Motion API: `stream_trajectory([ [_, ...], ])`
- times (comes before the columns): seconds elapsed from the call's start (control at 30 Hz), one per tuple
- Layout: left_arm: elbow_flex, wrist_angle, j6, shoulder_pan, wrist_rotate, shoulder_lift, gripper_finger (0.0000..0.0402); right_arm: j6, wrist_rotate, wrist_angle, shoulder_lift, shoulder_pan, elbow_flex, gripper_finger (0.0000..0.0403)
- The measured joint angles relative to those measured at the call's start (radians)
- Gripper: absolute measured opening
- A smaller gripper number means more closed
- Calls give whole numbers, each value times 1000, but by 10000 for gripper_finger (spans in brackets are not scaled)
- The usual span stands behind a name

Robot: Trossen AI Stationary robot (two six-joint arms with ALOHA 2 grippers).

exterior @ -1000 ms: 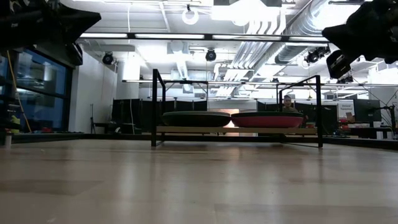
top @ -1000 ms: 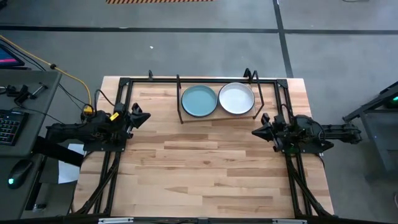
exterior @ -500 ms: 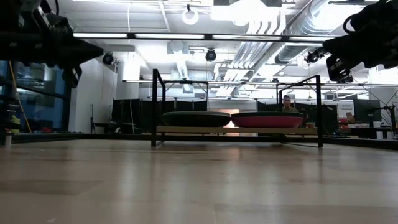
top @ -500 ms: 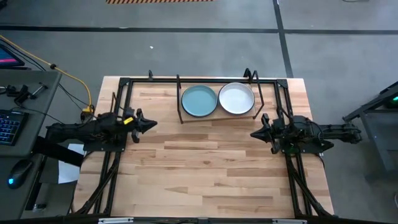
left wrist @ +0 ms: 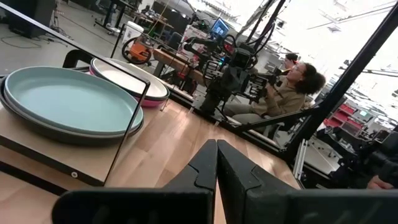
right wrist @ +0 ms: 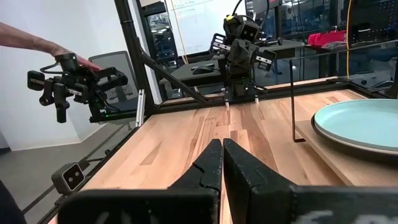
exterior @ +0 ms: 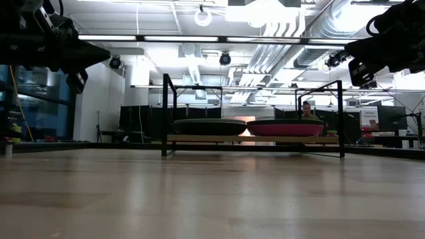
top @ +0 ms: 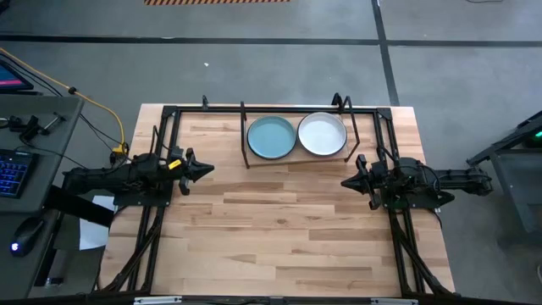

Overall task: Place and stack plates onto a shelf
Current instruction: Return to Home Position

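Note:
Two stacks of plates sit side by side on the shelf (top: 347, 144), a low black wire rack over a wooden board at the table's far edge. The light teal plate (top: 271, 137) tops the left stack, with a dark plate (exterior: 209, 126) under it. The white plate (top: 323, 134) tops the right stack, with a magenta plate (exterior: 285, 128) beneath. My left gripper (top: 208, 169) hovers shut above the table's left side, pointing right. My right gripper (top: 345, 181) hovers shut above the right side, pointing left. Both hold nothing.
A larger black frame (top: 169, 110) edges the table. The wooden tabletop (top: 279, 229) between the arms and toward the near edge is bare. A desk with a keyboard (top: 13, 174) stands left of the table. A person (left wrist: 292, 84) sits beyond the right side; a hand (right wrist: 62, 53) shows beyond the left.
My left gripper has moved toward the table's right. My right gripper has turned slightly. The plates have kept still.

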Motion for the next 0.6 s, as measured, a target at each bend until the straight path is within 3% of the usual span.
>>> stream_trajectory([
  [0.6,0,0,0,0,1,0,1,7,31,-1,0,0,0,0],
])
